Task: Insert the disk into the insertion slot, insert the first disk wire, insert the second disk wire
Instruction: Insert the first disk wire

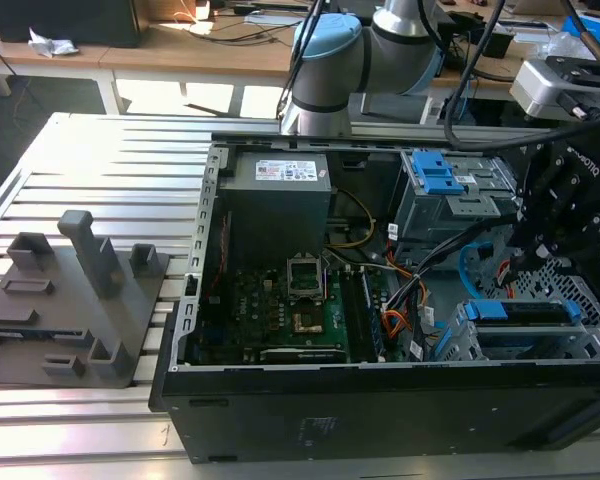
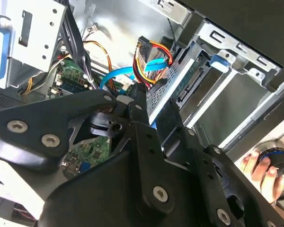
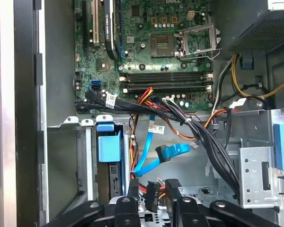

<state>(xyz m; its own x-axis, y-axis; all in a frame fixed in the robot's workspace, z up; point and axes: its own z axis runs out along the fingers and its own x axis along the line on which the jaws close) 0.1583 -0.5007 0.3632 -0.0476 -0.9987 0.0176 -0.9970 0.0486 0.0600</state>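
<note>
Inside slot (image 3: 86, 151) — one disk (image 3: 109, 144) | two wires (image 3: 173, 152) unplugged | one end effector (image 3: 152, 184) — open

Silver arm (image 1: 405, 40), pale blue caps (image 1: 325, 45), black claw (image 3: 152, 189)

Perforated silver sheet-metal insertion slot (image 1: 578, 300)

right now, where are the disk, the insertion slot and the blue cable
the disk (image 3: 109, 147): first wrist view, on its blue carrier
the insertion slot (image 3: 87, 158): first wrist view, on the cage's silver side wall
the blue cable (image 3: 173, 152): first wrist view, on its bent end
</note>
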